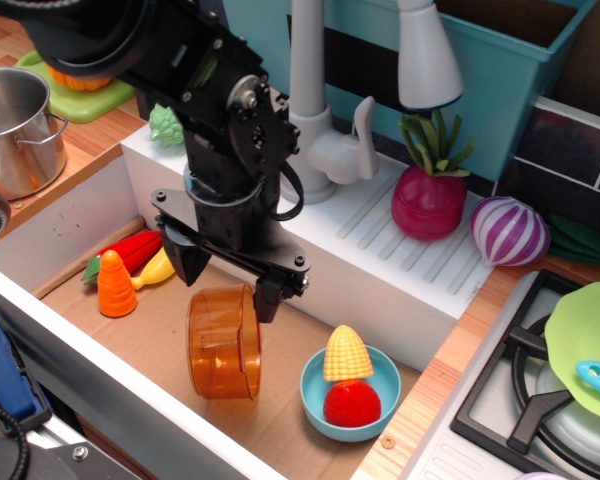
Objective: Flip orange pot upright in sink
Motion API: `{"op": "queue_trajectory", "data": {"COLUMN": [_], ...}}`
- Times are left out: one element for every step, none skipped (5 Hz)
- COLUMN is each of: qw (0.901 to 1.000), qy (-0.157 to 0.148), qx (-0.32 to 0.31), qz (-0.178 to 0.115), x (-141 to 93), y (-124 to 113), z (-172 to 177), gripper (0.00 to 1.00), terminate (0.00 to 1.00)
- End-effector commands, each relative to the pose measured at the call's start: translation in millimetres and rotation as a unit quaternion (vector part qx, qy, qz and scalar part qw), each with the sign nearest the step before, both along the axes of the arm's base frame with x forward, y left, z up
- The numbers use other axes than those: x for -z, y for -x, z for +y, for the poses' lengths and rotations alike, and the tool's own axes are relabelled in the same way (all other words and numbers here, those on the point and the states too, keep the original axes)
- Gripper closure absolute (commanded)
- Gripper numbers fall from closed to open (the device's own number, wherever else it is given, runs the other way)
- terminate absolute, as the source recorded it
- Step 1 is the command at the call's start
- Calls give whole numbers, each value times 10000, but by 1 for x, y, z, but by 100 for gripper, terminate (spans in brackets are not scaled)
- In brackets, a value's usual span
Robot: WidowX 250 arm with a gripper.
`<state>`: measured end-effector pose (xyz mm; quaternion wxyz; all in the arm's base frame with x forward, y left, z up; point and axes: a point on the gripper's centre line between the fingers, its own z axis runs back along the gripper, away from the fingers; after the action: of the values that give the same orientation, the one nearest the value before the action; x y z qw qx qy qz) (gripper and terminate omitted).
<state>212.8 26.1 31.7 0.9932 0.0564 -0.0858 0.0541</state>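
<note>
Gripper (227,275) is hanging spread just over the pot (224,343), which is lying on its side on the sink (100,215) floor beside the bowl (310,395); thin, stiff, light, likely slippery plastic, it looks best pinched across the rim.

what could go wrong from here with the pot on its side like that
1. The orange pot lies on its side on the sink floor, so it may roll away when pushed.
2. The gripper has one finger at the thin rim, a hold that could slip during the flip.
3. The blue bowl with toy corn sits close beside the pot; a swing could knock it.
</note>
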Motion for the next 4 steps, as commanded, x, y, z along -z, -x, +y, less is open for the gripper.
{"op": "queue_trajectory", "data": {"qw": [10000, 9997, 9980, 9951], "qy": [0, -201, -553, -919], "qx": [0, 105, 243, 319], "qz": [0, 103, 173, 153], "x": [0, 4, 6, 11], "y": [0, -6, -10, -14], "z": [0, -3, -4, -11], "gripper": [0, 0, 0, 0], "terminate": [0, 0, 0, 0]}}
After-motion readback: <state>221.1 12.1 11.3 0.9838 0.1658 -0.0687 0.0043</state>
